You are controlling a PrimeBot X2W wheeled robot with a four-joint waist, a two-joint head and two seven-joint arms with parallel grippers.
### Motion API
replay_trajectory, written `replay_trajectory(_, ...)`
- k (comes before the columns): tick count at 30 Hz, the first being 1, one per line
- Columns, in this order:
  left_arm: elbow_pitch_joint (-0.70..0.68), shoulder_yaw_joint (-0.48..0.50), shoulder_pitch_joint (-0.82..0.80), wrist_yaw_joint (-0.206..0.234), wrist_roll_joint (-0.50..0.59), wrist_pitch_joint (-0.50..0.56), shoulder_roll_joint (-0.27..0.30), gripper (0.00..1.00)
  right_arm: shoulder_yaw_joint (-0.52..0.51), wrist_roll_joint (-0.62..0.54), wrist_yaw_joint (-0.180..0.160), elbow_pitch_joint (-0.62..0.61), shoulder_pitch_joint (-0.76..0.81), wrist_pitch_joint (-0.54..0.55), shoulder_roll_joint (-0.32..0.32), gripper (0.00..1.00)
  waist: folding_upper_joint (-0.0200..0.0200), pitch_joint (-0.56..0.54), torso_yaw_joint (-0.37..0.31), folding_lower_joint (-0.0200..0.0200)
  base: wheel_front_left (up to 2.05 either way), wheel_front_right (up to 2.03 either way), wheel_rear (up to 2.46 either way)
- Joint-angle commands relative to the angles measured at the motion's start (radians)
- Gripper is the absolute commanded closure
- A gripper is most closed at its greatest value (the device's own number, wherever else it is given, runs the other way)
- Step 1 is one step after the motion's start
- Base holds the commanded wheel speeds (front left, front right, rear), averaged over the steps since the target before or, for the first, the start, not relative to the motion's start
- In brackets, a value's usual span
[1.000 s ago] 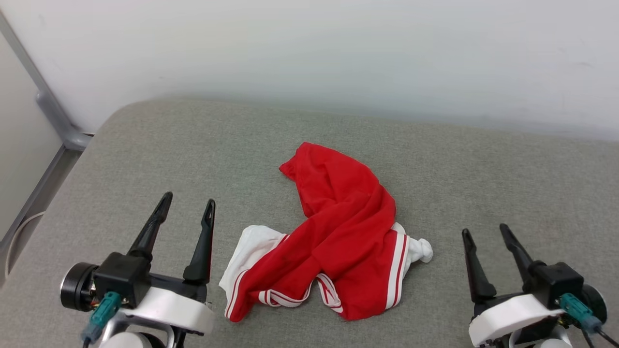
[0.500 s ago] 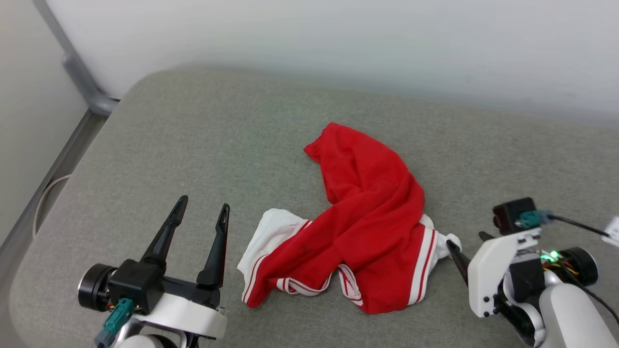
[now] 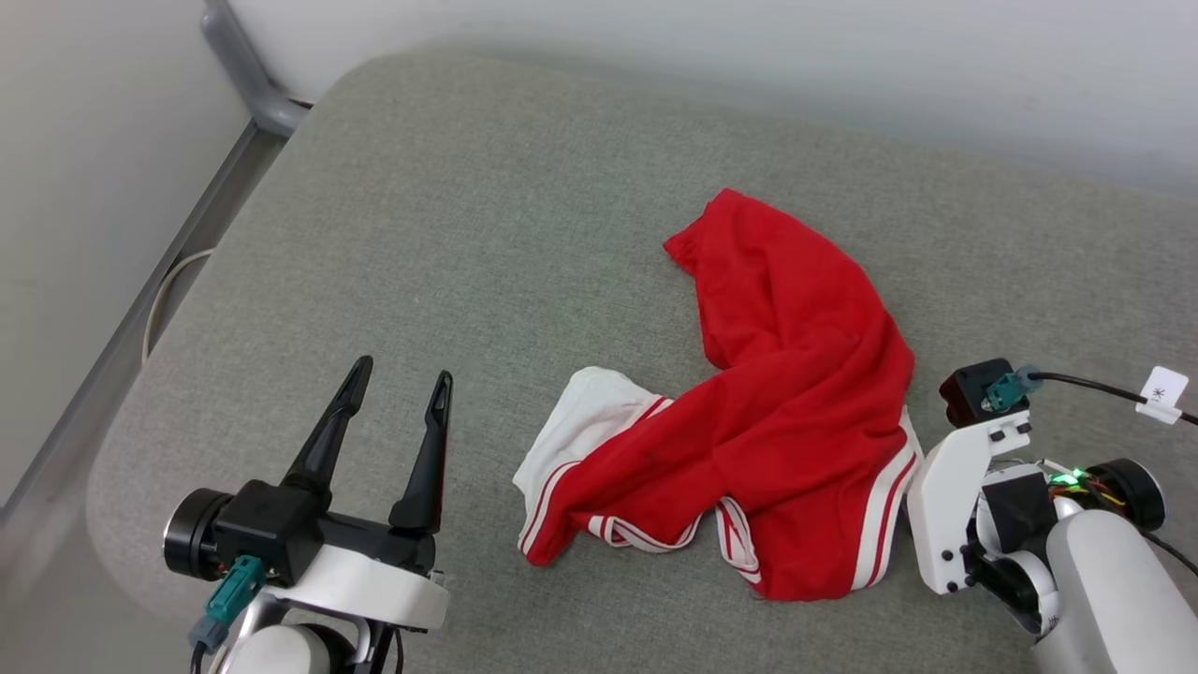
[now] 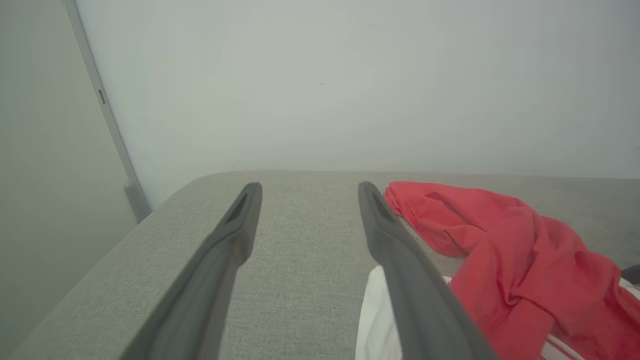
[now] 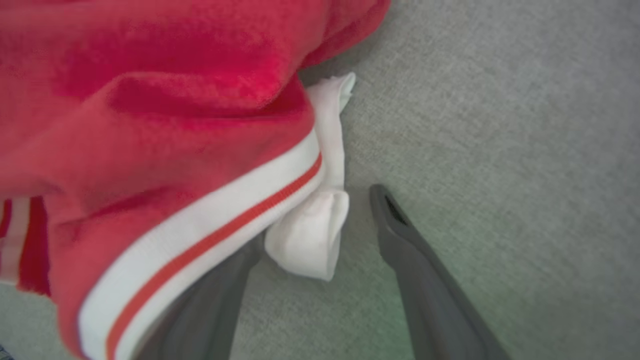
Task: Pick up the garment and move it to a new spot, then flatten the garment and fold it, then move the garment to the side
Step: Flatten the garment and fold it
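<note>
Head view finds the garment (image 3: 796, 421) crumpled right of centre on a grey upholstered cushion (image 3: 468, 234). Its red body is bunched in a bent ridge that runs from the far side toward the robot. One white sleeve (image 3: 580, 412) spills out at the near left, and loops of red-white striped trim (image 3: 655, 535) lie along the near edge. At the garment's right edge stands the right arm's white wrist housing (image 3: 955, 505), just beside the striped hem, with a small green light (image 3: 1067, 479) glowing behind it. In the right wrist view the right gripper (image 5: 320, 200) is spread wide and pinches nothing. One dark finger lies over bare cushion beside a bunched white sleeve end (image 5: 310, 240), and the other is partly hidden behind the striped edge of the cloth. The left gripper (image 3: 403, 369) hovers well to the left of the garment, apart from it. Its fingers are splayed and empty, pointing toward the far wall (image 3: 655, 28); in the left wrist view the white sleeve shows just past the right-hand finger (image 4: 400, 260). A black cable with a white tag (image 3: 1161, 393) trails from the right wrist. Beyond the cushion's rounded left corner, a grey metal rail (image 3: 243, 65) runs along the pale wall, and a thin white cord (image 3: 164, 300) loops beside the cushion's edge.
</note>
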Motion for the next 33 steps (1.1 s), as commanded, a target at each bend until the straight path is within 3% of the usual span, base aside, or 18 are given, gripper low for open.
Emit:
replay_trajectory(1,0.003,0.010,-0.011,-0.009,0.008,-0.003,-0.010,0.00,0.016,0.002,-0.001,0.029,-0.001,0.005,-0.002,0.21,0.0000,0.011,0.010,-0.0001,0.00,0.00,0.00)
replay_trajectory(3,0.009,0.022,-0.007,-0.020,0.018,-0.003,-0.022,0.00,0.033,0.004,-0.001,0.049,0.007,0.000,-0.004,1.00,0.0000,0.012,0.010,-0.0001,0.00,0.00,0.00)
replay_trajectory(9,0.028,0.048,0.009,-0.038,0.048,-0.003,-0.038,0.00,0.009,-0.006,-0.001,0.056,0.019,-0.058,-0.025,1.00,0.0000,-0.022,-0.025,-0.0001,0.00,0.00,0.00)
replay_trajectory(15,0.033,0.070,0.032,-0.052,0.064,-0.003,-0.045,0.00,-0.052,-0.006,-0.001,-0.026,0.051,-0.060,-0.064,1.00,0.0000,-0.086,-0.092,-0.0001,0.00,0.00,0.00)
replay_trajectory(19,0.034,0.078,0.052,-0.056,0.068,-0.002,-0.049,0.00,-0.087,-0.011,-0.001,-0.083,0.080,-0.022,-0.111,1.00,0.0000,-0.114,-0.124,-0.0001,0.00,0.00,0.00)
replay_trajectory(24,0.028,0.077,0.061,-0.062,0.077,-0.003,-0.056,0.00,-0.166,-0.044,-0.001,-0.170,0.123,0.075,-0.217,1.00,0.0000,-0.123,-0.149,-0.0001,0.00,0.00,0.00)
replay_trajectory(29,0.024,0.070,0.049,-0.066,0.082,-0.003,-0.070,0.00,-0.247,-0.086,-0.001,-0.214,0.150,0.185,-0.304,1.00,0.0000,-0.094,-0.139,-0.0001,0.00,0.00,0.00)
replay_trajectory(33,0.031,0.067,0.035,-0.069,0.081,-0.003,-0.076,0.00,-0.286,-0.100,-0.001,-0.184,0.136,0.238,-0.321,1.00,0.0000,-0.068,-0.117,-0.0001,0.00,0.00,0.00)
